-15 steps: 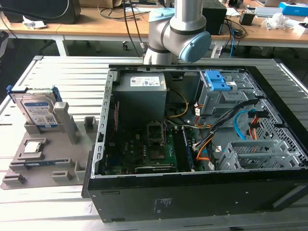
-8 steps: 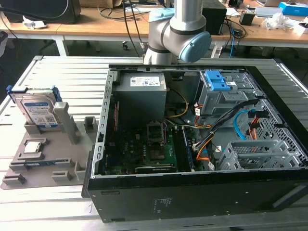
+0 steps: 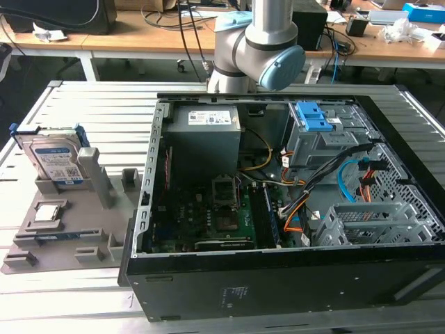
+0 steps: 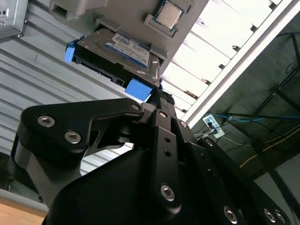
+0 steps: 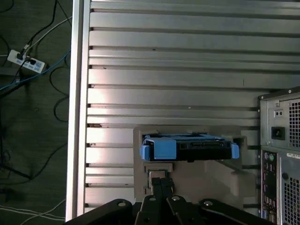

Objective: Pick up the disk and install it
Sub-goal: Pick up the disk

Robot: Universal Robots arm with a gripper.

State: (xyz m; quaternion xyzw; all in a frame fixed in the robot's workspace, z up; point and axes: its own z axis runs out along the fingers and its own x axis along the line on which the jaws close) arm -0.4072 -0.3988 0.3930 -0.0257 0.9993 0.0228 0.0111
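Nearest to me lies the open computer case (image 3: 278,278) on its side, on a slatted metal table (image 3: 97,111). Inside it I see the green motherboard (image 3: 201,216), orange and black cables, and further back a grey power supply (image 3: 203,136) beside a grey drive cage with a blue top (image 3: 316,132). At the exterior view's left of the case, a little apart from it, a grey holder tray (image 3: 69,229) sits on the same table. A small square silver chip (image 3: 46,212) lies flat on the tray. Behind the chip, the disk (image 3: 59,161) stands upright in a slot of the tray, its white-and-blue label facing me and its blue bracket around it. The disk is not installed; it is outside the case. In the first wrist view the gripper (image 5: 161,177) has its black fingers pressed together, with nothing between them. It points toward the tray and is well above the disk (image 5: 187,146) and does not hold it. The second wrist view shows the same: the fingertips meet well above the blue bracket of the disk (image 4: 117,49), with the chip (image 4: 168,14) beyond. Behind the case rises the arm (image 3: 257,49), grey with light blue caps. Farthest away are wooden desks (image 3: 139,38) with many cables.
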